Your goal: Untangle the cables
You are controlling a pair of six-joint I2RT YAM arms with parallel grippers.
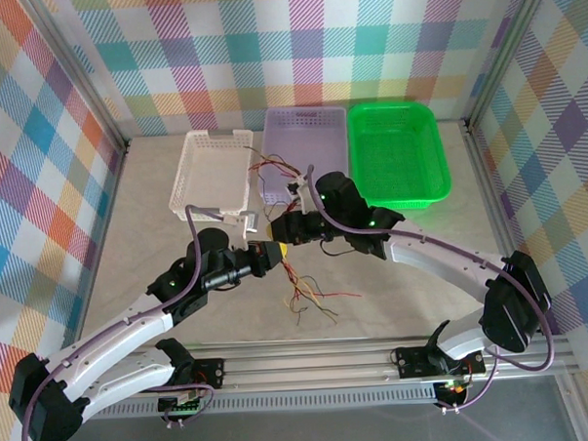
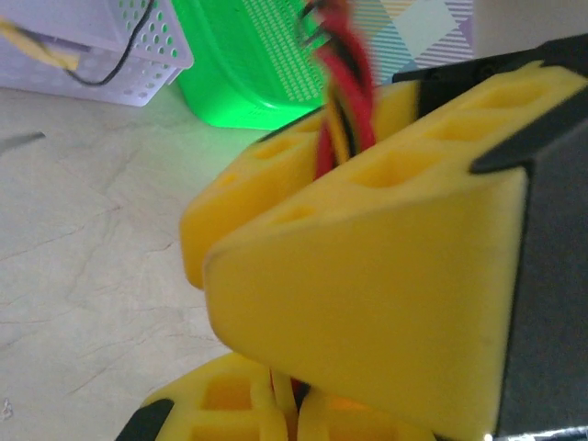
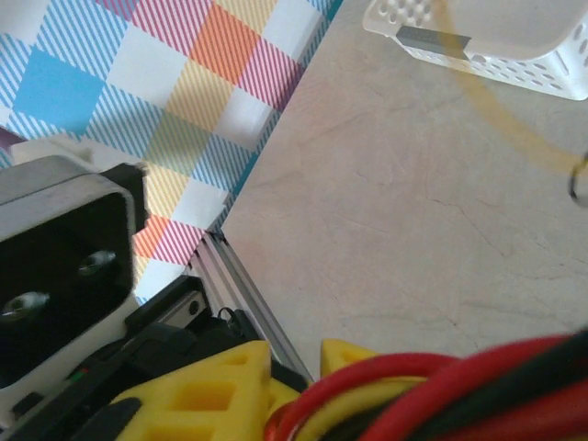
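The cables (image 1: 312, 296), thin red, yellow and dark wires, hang above the middle of the desk (image 1: 158, 236) in front of the arms. Their loose ends fan out in the air below the hands, and the gathered part rises to the point where the two hands meet. A few strands reach back to the purple basket (image 1: 305, 142), and the left wrist view shows a dark one and a yellow one draped over its perforated wall. The left hand (image 1: 276, 252) is closed on the bundle, with red, yellow and black strands pinched between its yellow fingers. The right hand (image 3: 296, 366) is right against the same bundle. Red and black wires cross just in front of its fingertips, but you cannot tell whether it has clamped them. A white basket (image 1: 214, 170) stands left of the purple one and a green basket (image 1: 398, 148) right of it, both behind the hands. The step in hand looks like separating strands while one hand anchors them. To do it well, hold the left grip firm as the anchor and make sure the right hand takes only one or two wires rather than the whole bunch. Draw those wires away slowly, low over the desk. Ease off if the bundle tightens into a knot or the trailing strands catch in the basket holes.
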